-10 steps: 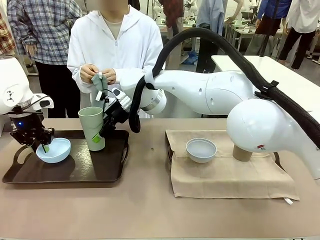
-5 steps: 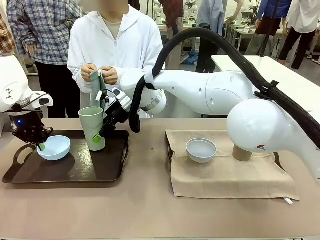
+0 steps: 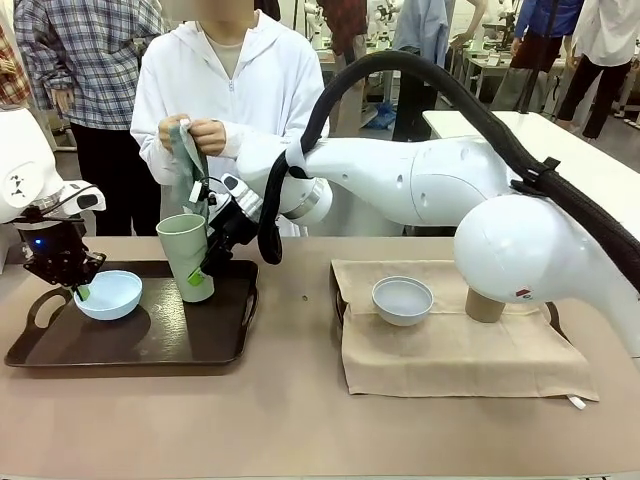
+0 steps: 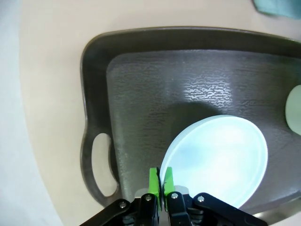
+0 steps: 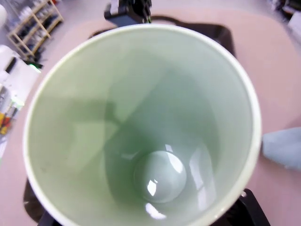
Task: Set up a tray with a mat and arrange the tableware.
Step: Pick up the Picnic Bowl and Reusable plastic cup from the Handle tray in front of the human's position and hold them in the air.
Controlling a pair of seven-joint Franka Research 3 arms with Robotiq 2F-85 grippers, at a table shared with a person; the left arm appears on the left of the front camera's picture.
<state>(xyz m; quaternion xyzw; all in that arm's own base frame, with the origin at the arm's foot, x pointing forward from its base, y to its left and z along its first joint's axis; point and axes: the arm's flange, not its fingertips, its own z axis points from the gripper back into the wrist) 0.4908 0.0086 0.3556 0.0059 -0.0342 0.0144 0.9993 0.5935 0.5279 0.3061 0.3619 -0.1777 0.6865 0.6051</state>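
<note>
While left claw (image 4: 158,178) pinches the pale blue bowl (image 4: 216,160), right claw's grip seems unclear

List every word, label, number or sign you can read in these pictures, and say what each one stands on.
No text reads in any view.
Small red mark on the right arm's white casing: too small to read.
Dark marks on the left arm's white casing: too small to read.
Light green tumbler, pale blue bowl, white bowl, dark tray, tan mat: no print on them.
</note>
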